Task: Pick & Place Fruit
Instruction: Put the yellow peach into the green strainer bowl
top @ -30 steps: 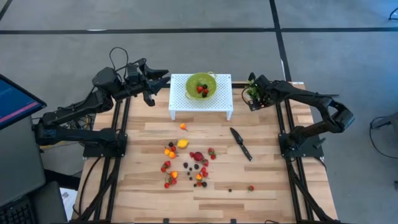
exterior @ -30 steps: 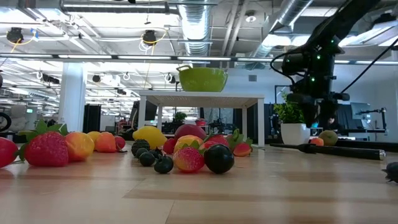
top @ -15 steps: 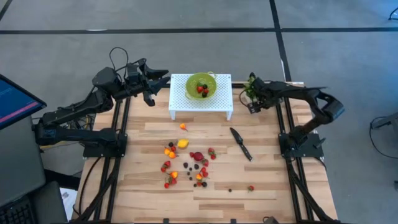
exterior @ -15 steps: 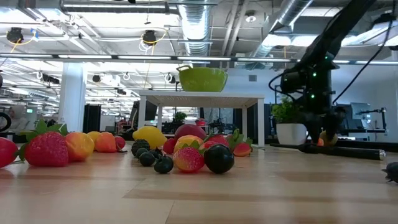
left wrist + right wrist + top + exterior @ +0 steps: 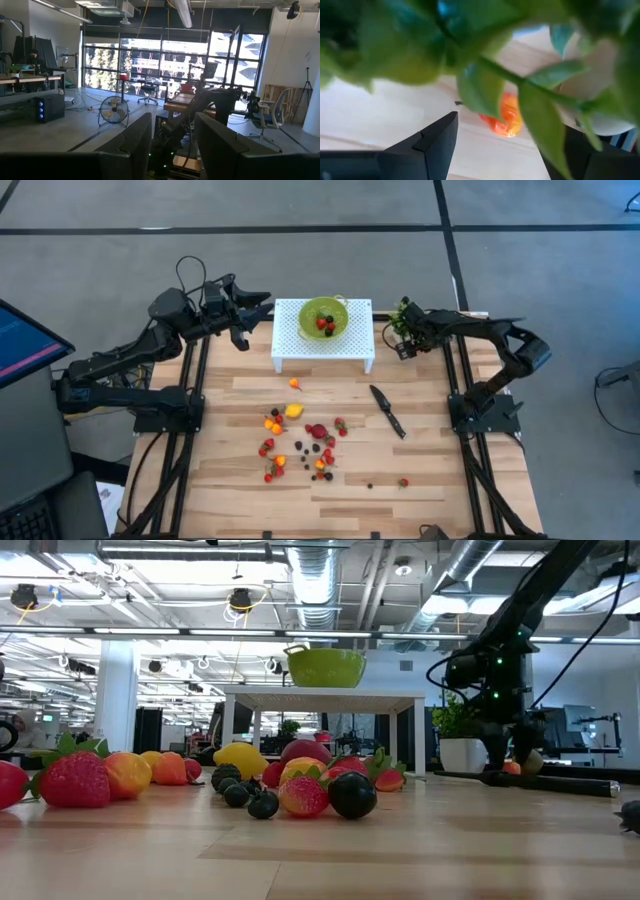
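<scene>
Right gripper (image 5: pixel 398 350), jaws apart, nothing held, by 1 plant (image 5: pixel 404 316) at table's 2 o'clock. Approx 20 fruit (image 5: pixel 300 438) scattered mid-table; approx 3 in 1 bowl (image 5: pixel 324 317). 1 knife (image 5: pixel 387 411). Left gripper (image 5: pixel 258 304) at 11 o'clock, fingers part-spread, empty.

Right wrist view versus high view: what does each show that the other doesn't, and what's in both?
Only the right wrist view shows a small orange fruit on the wood behind the potted plant's leaves, with the right gripper's open fingers in front of it.

Only the high view shows the green bowl on the white stand, the scattered fruit, the black knife and the left gripper, empty beside the stand.

Both show the wooden table and the plant.
</scene>
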Tool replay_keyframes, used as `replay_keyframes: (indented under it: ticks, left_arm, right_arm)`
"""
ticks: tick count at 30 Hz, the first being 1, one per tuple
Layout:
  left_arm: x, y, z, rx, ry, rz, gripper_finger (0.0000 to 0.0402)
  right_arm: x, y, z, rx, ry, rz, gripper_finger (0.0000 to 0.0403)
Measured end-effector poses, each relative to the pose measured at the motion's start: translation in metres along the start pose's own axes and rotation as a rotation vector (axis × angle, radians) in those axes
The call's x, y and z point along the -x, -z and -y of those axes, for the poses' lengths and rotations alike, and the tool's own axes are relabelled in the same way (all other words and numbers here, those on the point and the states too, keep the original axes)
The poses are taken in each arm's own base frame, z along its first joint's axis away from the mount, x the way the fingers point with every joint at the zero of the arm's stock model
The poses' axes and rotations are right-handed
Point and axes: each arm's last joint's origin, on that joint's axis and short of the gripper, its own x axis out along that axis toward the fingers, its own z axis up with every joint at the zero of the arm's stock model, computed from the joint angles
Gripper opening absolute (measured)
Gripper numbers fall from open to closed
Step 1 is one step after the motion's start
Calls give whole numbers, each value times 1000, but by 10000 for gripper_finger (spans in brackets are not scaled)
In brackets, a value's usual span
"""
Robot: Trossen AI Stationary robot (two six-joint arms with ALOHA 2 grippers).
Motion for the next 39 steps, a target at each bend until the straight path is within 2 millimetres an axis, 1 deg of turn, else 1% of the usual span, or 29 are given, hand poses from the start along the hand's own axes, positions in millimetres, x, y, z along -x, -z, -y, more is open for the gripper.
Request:
replay_keyframes:
  ticks: [5,9,14,18,29,34,39]
  left_arm:
    - [0,0,0,0,0,1,142]
    - [0,0,0,0,0,2,142]
    - [0,0,0,0,0,3,142]
    - [0,-1,0,-1,1,5,142]
    - [0,0,0,-1,1,4,142]
    - [0,-1,0,-1,1,5,142]
    - [0,0,0,-1,0,4,142]
  right_arm:
    - [4,-7,-1,34,-24,27,250]
    - [6,-12,2,18,-41,34,250]
    - [5,-11,9,-6,-64,-11,249]
    - [5,-11,9,11,-83,-18,249]
    - [7,-2,1,148,-141,-82,249]
    - [8,-5,-2,177,-82,-29,249]
    - [2,-5,-6,228,-58,-38,249]
